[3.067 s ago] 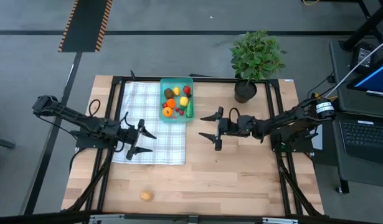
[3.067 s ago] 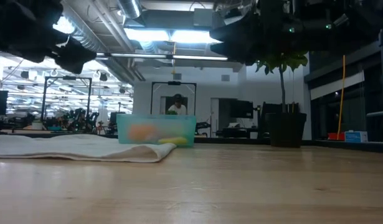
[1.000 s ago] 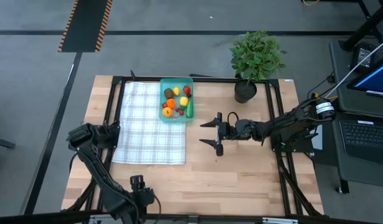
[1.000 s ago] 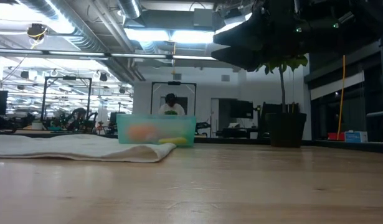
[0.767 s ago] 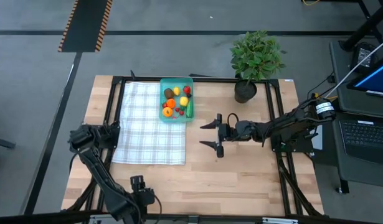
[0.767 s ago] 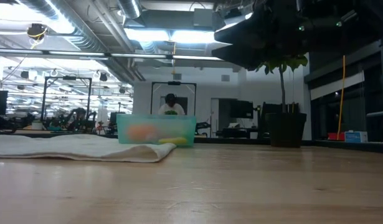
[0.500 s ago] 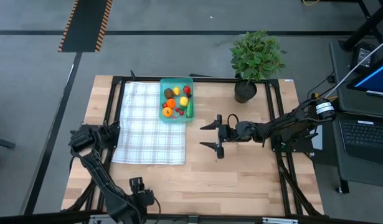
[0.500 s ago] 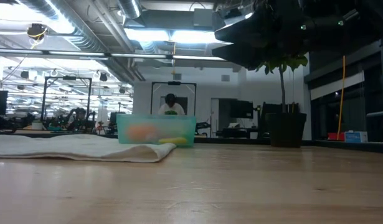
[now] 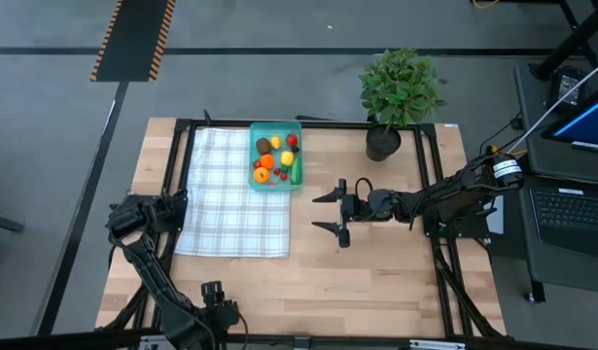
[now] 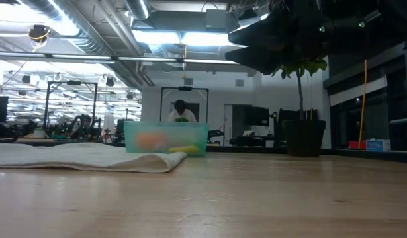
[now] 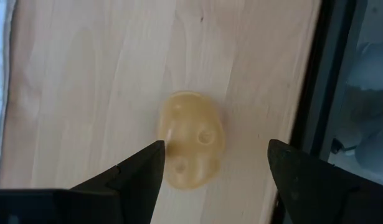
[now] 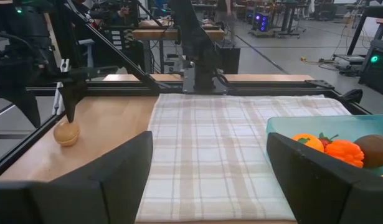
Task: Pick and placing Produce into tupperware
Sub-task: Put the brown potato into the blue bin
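The teal tupperware (image 9: pixel 276 156) stands at the far middle of the table and holds several red, yellow, orange, brown and green produce pieces; it also shows in the low view (image 10: pixel 166 139) and the right wrist view (image 12: pixel 328 134). One tan potato-like piece (image 11: pixel 191 140) lies on the bare wood by the table's near edge. My left gripper (image 11: pixel 214 149) points down over it, open, with a finger on each side of it. The right wrist view shows that gripper (image 12: pixel 68 115) just above the piece (image 12: pixel 66 133). My right gripper (image 9: pixel 328 214) hovers open over the table's middle.
A white checked cloth (image 9: pixel 235 194) lies flat left of the tupperware. A potted green plant (image 9: pixel 401 97) stands at the far right. Black frame rails (image 9: pixel 435 243) run along the table's sides. Bare wood stretches between the cloth and the near edge. A person (image 10: pixel 181 112) stands far behind the table.
Three seconds ago my left gripper hung over the cloth's near part. It has since swung to the table's near edge and turned to point down over the tan piece. In the last second it stayed nearly still.
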